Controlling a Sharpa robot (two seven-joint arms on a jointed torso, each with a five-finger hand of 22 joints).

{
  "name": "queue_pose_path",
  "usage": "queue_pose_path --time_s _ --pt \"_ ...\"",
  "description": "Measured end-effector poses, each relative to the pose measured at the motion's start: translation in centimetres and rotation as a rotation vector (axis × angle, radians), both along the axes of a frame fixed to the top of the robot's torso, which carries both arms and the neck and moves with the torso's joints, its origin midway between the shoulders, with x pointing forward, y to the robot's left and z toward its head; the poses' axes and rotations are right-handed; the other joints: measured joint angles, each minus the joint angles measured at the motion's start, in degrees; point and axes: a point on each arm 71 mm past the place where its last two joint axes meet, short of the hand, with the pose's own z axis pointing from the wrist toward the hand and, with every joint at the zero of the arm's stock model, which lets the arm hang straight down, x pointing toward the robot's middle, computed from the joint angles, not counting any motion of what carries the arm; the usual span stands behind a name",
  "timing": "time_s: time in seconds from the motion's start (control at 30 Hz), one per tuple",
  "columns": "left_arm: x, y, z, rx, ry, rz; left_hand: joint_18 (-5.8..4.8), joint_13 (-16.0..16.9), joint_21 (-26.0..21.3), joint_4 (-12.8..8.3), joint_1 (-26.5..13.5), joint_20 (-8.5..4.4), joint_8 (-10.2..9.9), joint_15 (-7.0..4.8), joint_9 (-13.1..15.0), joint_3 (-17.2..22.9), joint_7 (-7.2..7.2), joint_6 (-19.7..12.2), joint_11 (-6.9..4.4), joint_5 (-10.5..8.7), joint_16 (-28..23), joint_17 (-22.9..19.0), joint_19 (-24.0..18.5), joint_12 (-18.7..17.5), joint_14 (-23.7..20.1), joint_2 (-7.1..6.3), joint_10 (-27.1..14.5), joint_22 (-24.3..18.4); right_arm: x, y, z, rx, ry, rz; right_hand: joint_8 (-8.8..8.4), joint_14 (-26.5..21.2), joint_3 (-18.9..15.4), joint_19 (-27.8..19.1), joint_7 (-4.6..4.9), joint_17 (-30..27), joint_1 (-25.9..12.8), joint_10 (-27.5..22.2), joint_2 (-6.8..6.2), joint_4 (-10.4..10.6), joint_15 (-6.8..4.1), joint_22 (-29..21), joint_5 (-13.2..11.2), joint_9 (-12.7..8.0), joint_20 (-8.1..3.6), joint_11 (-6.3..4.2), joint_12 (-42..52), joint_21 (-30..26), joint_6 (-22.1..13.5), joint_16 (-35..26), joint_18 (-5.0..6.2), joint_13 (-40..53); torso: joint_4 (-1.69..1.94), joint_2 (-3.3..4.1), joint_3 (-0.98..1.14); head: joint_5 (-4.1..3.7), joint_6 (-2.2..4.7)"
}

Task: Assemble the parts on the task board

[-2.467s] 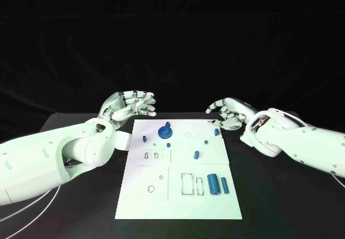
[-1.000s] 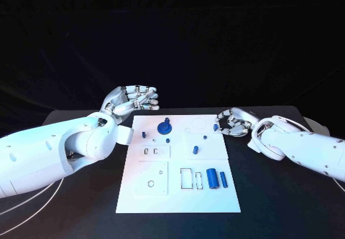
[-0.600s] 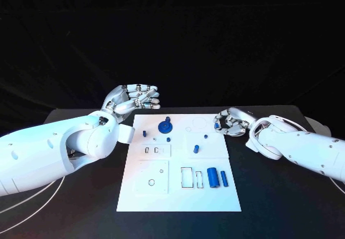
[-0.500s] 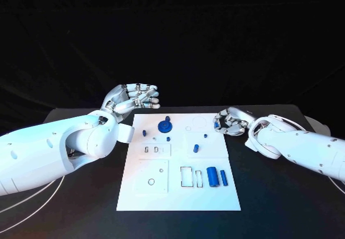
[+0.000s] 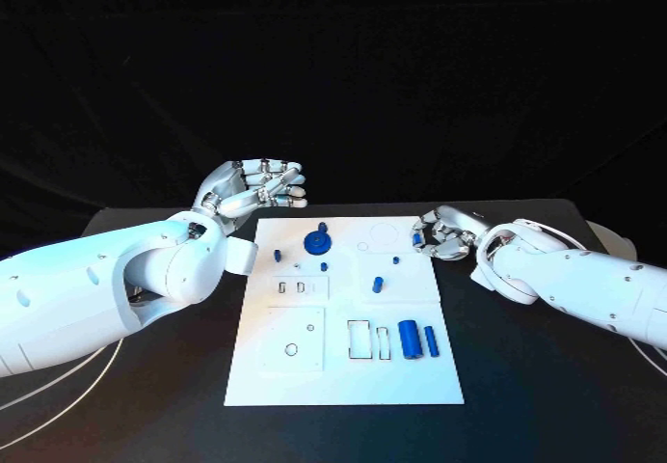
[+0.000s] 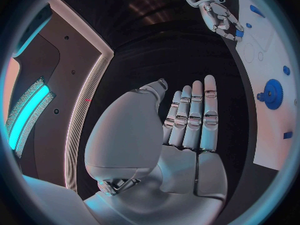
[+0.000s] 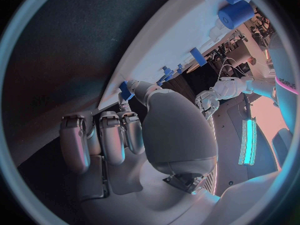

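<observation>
The right hand (image 5: 445, 234), fingers curled around a small blue peg (image 5: 418, 237) at the task board's (image 5: 348, 376) far right edge, is much the lower hand, while the left hand (image 5: 258, 191), fingers together and empty, hangs off the far left corner.

On the table (image 5: 556, 386) the task board (image 5: 345, 371) lies between the left hand (image 5: 257, 188) and the right hand (image 5: 445, 234).
</observation>
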Motion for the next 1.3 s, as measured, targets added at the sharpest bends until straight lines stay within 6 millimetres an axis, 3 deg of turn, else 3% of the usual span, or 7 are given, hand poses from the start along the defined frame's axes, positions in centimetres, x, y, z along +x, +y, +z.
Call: queue_pose_path --time_s 0.23,0.33,0.4,0.5,0.87,1.13,1.3 --pt "0.0 0.1 0.0 0.001 0.000 0.002 0.00 0.0 0.0 0.0 0.0 -0.20 0.0 0.00 0.0 0.0 0.14 -0.1 0.00 0.00 0.0 0.0 0.2 0.0 0.0 0.00 0.0 0.0 0.0 0.2 0.0 -0.004 0.000 -0.003 0.66 0.0 0.4 0.0 -0.41 0.0 -0.3 0.0 1.11 0.2 0.00 0.0 -0.4 0.2 0.00 0.00 0.3 0.0 1.7 0.0 0.00 0.0 -0.02 0.04 0.01 0.08 -0.05" --pt "-0.1 0.1 0.0 0.001 0.001 0.002 0.00 0.0 0.0 0.0 0.0 -0.20 0.0 0.00 0.0 0.0 0.21 -0.2 0.00 0.00 0.0 0.0 0.2 0.0 0.0 0.00 0.0 0.0 0.1 0.2 0.1 -0.004 -0.006 -0.009 1.36 -0.1 0.6 0.0 -1.10 0.0 -0.1 -0.2 1.84 0.2 -0.52 0.0 -0.6 0.3 -0.02 -0.86 0.7 0.0 3.2 0.0 0.00 0.0 -0.04 0.08 0.04 0.15 -0.03" --pt "-0.1 0.2 0.0 0.001 0.001 0.002 0.00 0.0 0.0 0.0 0.0 -0.20 0.0 0.00 0.0 0.0 0.21 -0.2 0.00 0.00 0.0 0.0 0.2 0.0 0.0 0.00 0.0 0.0 0.1 0.2 0.1 -0.004 -0.012 -0.015 1.83 -0.2 0.7 0.0 -1.60 0.0 -0.3 -0.1 2.27 0.0 -0.88 0.0 -0.7 0.6 -0.64 -1.21 0.7 0.0 4.1 0.0 0.00 0.0 -0.04 0.08 0.04 0.16 -0.16" --pt "-0.1 0.2 0.0 0.001 0.001 0.003 0.00 0.0 0.0 0.0 0.0 -0.20 0.0 0.00 0.0 0.0 0.21 -0.2 0.00 0.00 0.0 0.0 0.2 0.0 0.0 0.00 0.0 0.0 0.0 0.2 0.1 -0.005 -0.023 -0.026 2.24 -0.1 1.3 0.0 -1.65 0.0 0.2 -0.1 2.89 -0.6 -1.36 0.0 -2.1 0.6 -1.06 -1.75 0.7 0.3 4.3 0.0 0.00 0.0 0.00 0.05 0.04 0.16 -0.21" --pt "-0.1 0.4 0.0 0.003 0.002 0.007 0.00 0.0 0.0 0.0 0.0 -0.20 -0.2 0.00 0.0 0.0 0.21 -0.2 0.00 0.00 0.0 0.0 0.2 0.0 0.0 0.00 0.0 0.0 -0.8 0.5 1.1 0.017 -0.070 -0.040 2.24 -0.2 2.8 0.0 -1.75 0.0 1.0 -0.1 4.56 -1.8 -1.45 0.0 -2.5 0.6 -1.46 -1.75 1.0 0.3 4.2 0.0 0.00 0.0 0.03 -0.10 0.02 0.38 -0.27" --pt "-0.1 0.4 0.0 0.003 0.003 0.007 0.00 0.0 0.0 0.0 0.0 -0.20 -0.2 0.20 0.0 0.0 0.20 -0.2 0.00 0.00 0.0 0.0 0.2 0.0 0.2 0.00 0.0 0.0 -2.0 2.9 3.2 0.055 -0.092 0.006 2.21 -0.2 3.6 0.0 -2.07 0.0 1.3 -0.1 5.59 -2.5 -1.44 0.0 -3.9 0.5 -1.45 -1.74 0.7 0.3 3.9 0.0 0.00 0.0 -0.12 -0.23 -0.07 0.20 0.04" --pt "0.0 0.3 0.0 0.003 0.004 0.005 0.00 0.0 0.0 0.0 0.0 -0.20 -0.2 0.20 0.0 0.0 0.20 -0.2 0.00 0.00 0.0 0.0 0.2 0.0 0.2 0.00 0.0 0.0 -3.2 6.0 4.5 0.073 -0.090 0.055 2.21 -0.2 3.6 0.0 -2.15 0.0 1.3 -0.1 5.60 -2.5 -1.44 0.0 -4.2 0.5 -1.45 -1.74 0.5 0.3 3.8 0.0 -0.01 0.0 -0.12 -0.31 -0.16 0.09 0.26"
